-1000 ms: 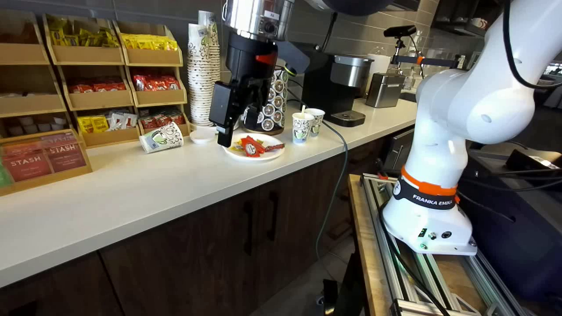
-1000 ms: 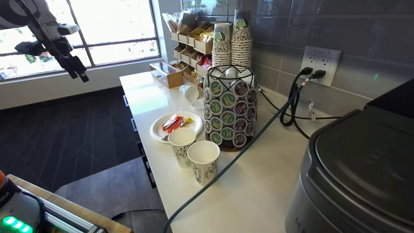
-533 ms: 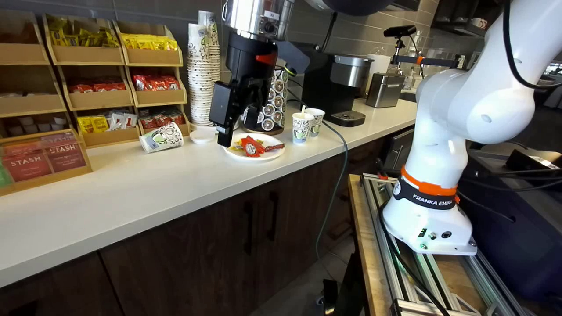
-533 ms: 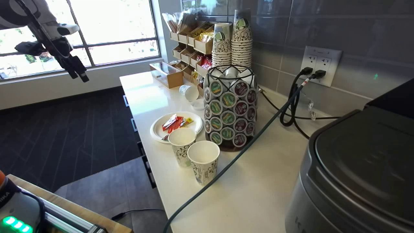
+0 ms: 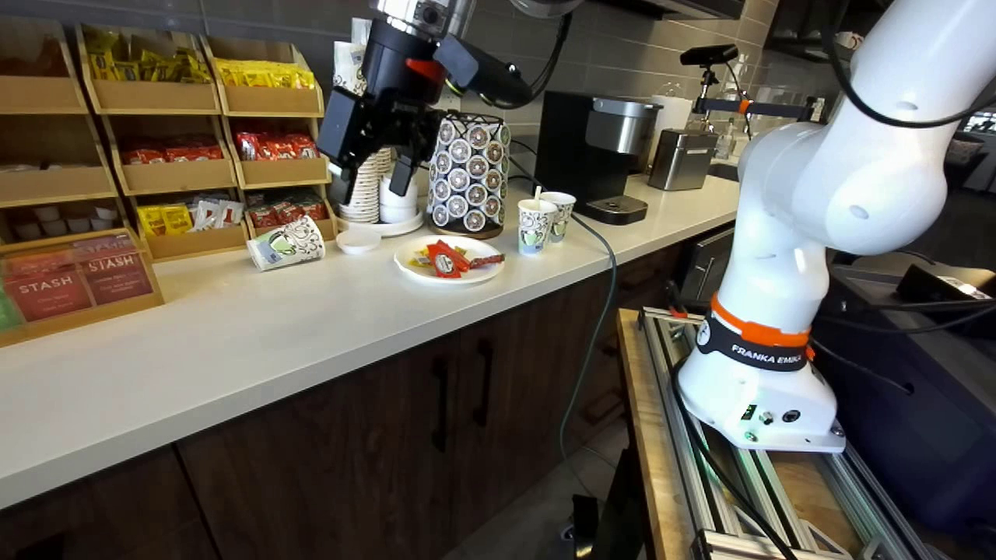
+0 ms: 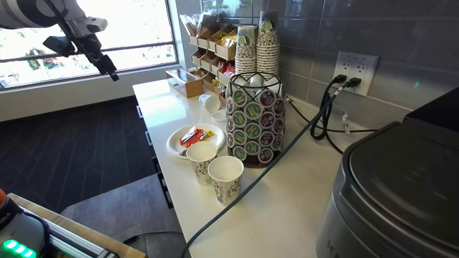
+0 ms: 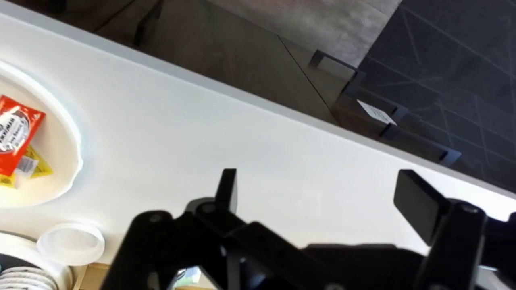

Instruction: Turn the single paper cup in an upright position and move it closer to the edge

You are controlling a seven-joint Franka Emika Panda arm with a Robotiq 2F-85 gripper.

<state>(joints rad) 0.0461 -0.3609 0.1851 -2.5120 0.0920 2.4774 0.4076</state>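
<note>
Neighboring sideways cup (image 5: 288, 244): dish (image 5: 359, 240), rack (image 5: 177, 177)

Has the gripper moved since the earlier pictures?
Yes: against the pod rack in an exterior view, the gripper has moved up and toward picture left, uncovering more of the rack.

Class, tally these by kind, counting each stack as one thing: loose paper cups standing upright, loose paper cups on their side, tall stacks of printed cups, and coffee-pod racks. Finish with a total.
Upright loose paper cups: 2
Loose paper cup on its side: 1
Tall stacks of printed cups: 2
Coffee-pod rack: 1
Total: 6
</note>
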